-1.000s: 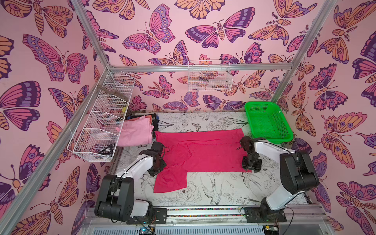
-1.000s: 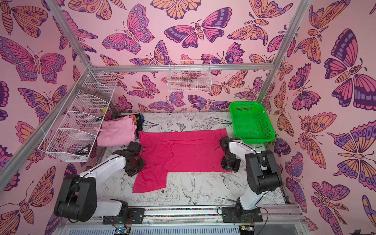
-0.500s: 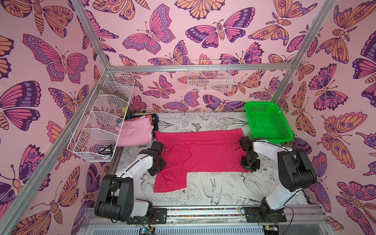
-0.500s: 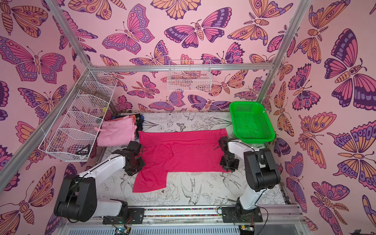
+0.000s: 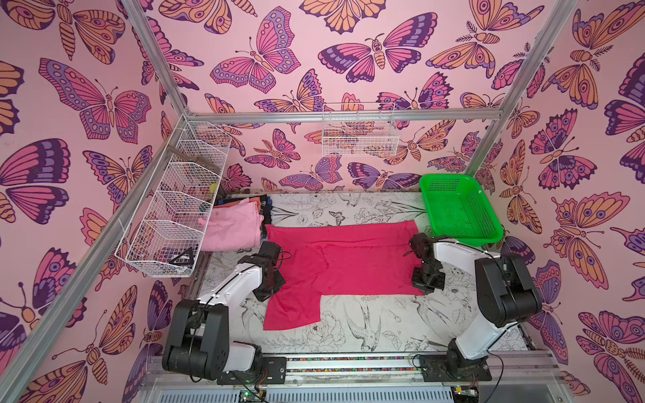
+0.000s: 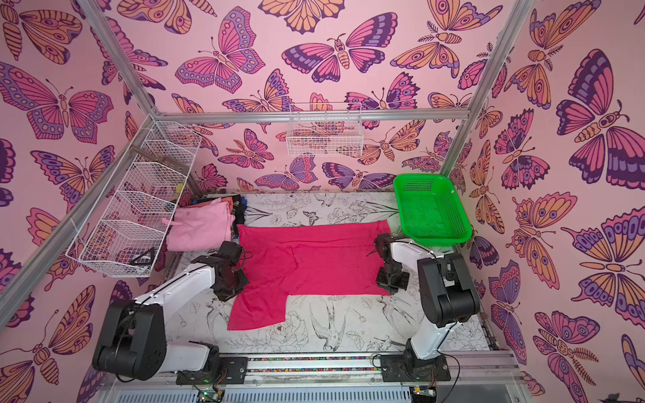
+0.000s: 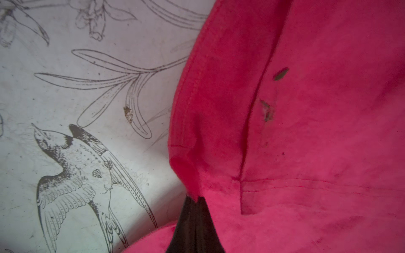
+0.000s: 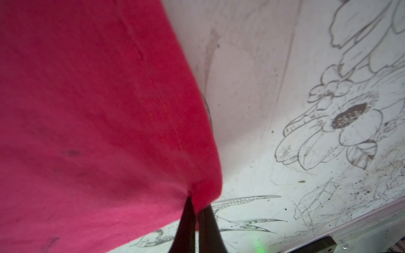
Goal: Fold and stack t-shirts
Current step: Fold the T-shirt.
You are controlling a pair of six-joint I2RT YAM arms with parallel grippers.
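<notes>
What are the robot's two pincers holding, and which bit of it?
Both hold the crimson t-shirt. The left pincer pinches a stitched edge on its side; the right pincer pinches the opposite edge, near a corner.

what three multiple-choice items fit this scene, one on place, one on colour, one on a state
1. The green basket sits: A on the shirt; B at the far right corner of the table; C in a wire rack.
2. The spread t-shirt is: A crimson; B orange; C blue.
3. The right gripper is: A open; B shut on nothing; C shut on the spread t-shirt's edge.
Answers: B, both top views show it there; A, it is crimson in every view; C, the right wrist view shows cloth pinched between closed jaws.
</notes>
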